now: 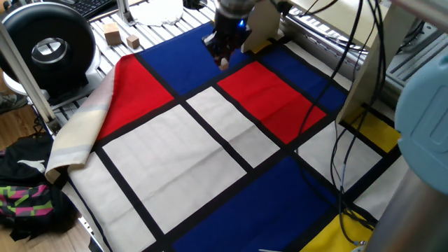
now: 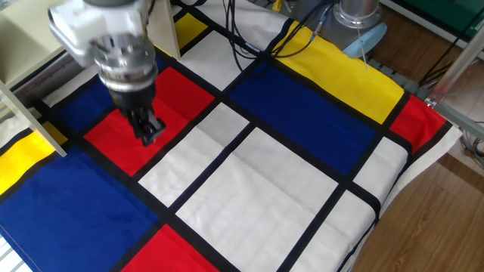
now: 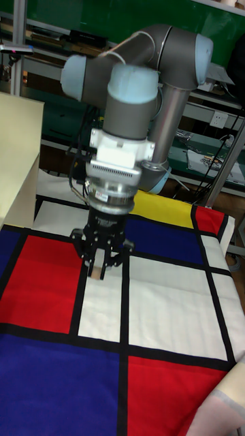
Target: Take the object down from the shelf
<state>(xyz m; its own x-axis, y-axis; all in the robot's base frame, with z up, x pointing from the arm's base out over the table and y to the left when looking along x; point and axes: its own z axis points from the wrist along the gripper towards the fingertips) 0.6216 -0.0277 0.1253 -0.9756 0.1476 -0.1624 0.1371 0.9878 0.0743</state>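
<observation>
My gripper (image 3: 99,267) hangs over the chequered cloth, fingers pointing down, shut on the object (image 3: 97,274), a tiny tan block that peeks out between the fingertips. In one fixed view the gripper (image 1: 222,59) holds the object (image 1: 224,64) just above the cloth, over the black stripe between a blue and a red panel. The cream shelf (image 1: 257,26) stands behind it, a short way off. In the other fixed view the gripper (image 2: 148,133) is over the red panel, right of the shelf (image 2: 30,38); the block is not clear there.
Two wooden cubes (image 1: 110,31) lie on the slatted table beyond the cloth, beside a black round device (image 1: 47,43). Black cables (image 1: 346,140) trail from the arm across the cloth's right side. A bag (image 1: 28,199) lies on the floor at the left.
</observation>
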